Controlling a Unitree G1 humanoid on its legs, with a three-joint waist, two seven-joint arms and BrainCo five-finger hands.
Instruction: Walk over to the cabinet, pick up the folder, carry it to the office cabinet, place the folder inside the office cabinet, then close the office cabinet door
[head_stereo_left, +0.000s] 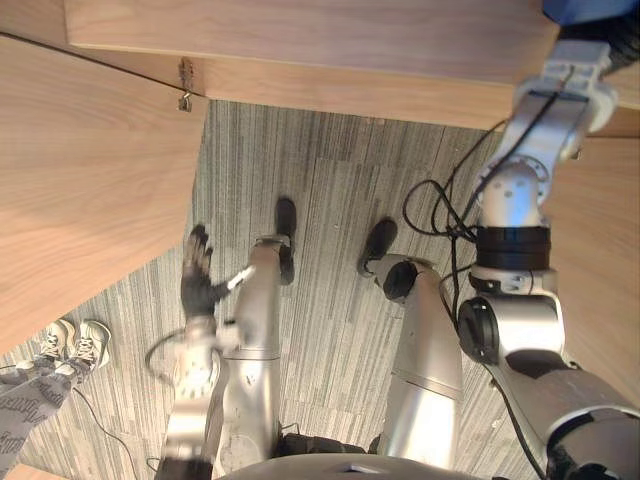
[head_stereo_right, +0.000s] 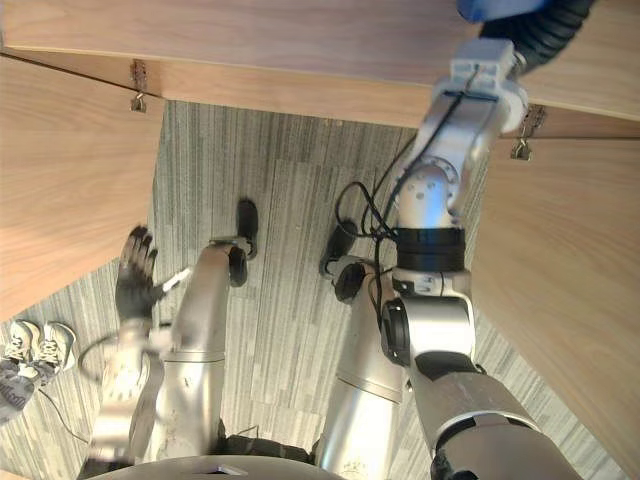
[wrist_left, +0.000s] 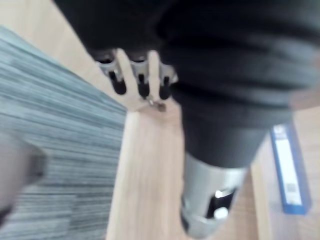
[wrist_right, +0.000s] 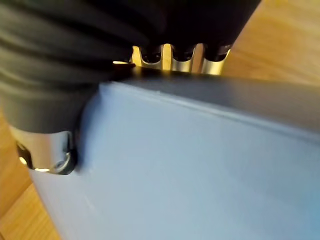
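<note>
The blue folder (wrist_right: 200, 170) lies close against my right hand (wrist_right: 172, 56), whose fingers hook over its top edge while the thumb presses its face, so the hand is shut on it. In the eye views a corner of the folder (head_stereo_right: 500, 8) shows at the top edge, over the wooden office cabinet (head_stereo_left: 300, 40), with my right arm raised up to it. My left hand (head_stereo_left: 200, 275) hangs low on the left above the carpet, open with straight fingers and holding nothing. In the left wrist view the folder's spine (wrist_left: 287, 170) shows against the wood.
An open cabinet door (head_stereo_left: 80, 190) stands on the left, hinged at the top (head_stereo_left: 185, 85). A second open door (head_stereo_right: 560, 280) stands on the right. Grey striped carpet (head_stereo_left: 330, 190) lies between them. A person's shoes (head_stereo_left: 75, 342) are at the lower left.
</note>
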